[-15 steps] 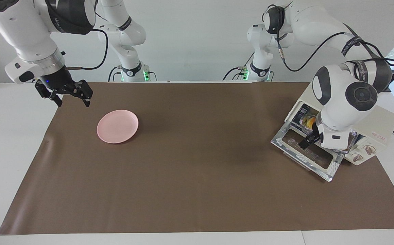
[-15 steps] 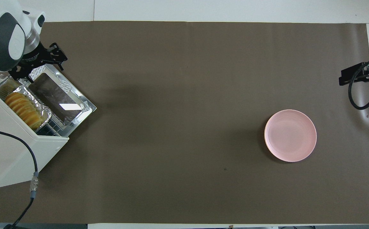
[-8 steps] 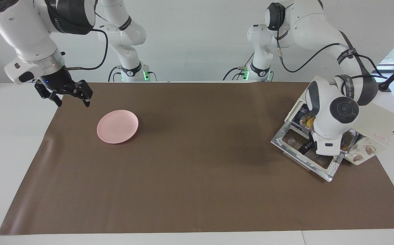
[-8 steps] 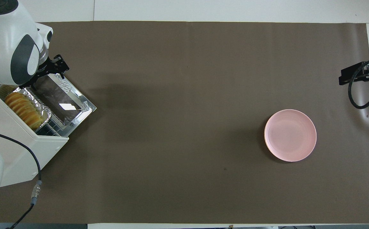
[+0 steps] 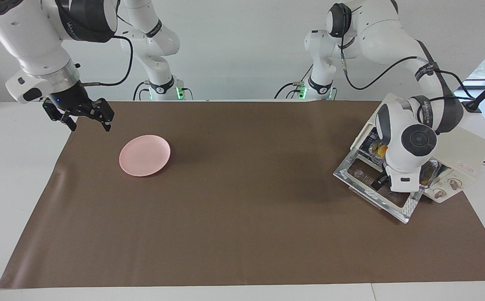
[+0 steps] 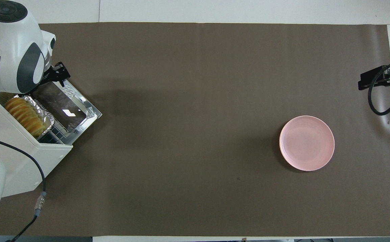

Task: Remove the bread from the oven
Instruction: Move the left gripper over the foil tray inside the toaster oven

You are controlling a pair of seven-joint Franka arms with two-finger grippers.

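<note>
Left gripper (image 5: 379,182) spread, over the oven (image 5: 460,156) door; bread (image 6: 25,116) in foil tray (image 6: 45,116) beside it. Right gripper (image 5: 84,118) spread, waits near pink plate (image 5: 144,155).

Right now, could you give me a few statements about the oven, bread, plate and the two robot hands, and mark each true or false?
1. The oven door is open. True.
2. The bread lies on the pink plate. False: it sits in a foil tray inside the oven.
3. The left gripper is over the oven door. True.
4. The right gripper holds the plate. False: it hangs open and empty, apart from the plate.
</note>
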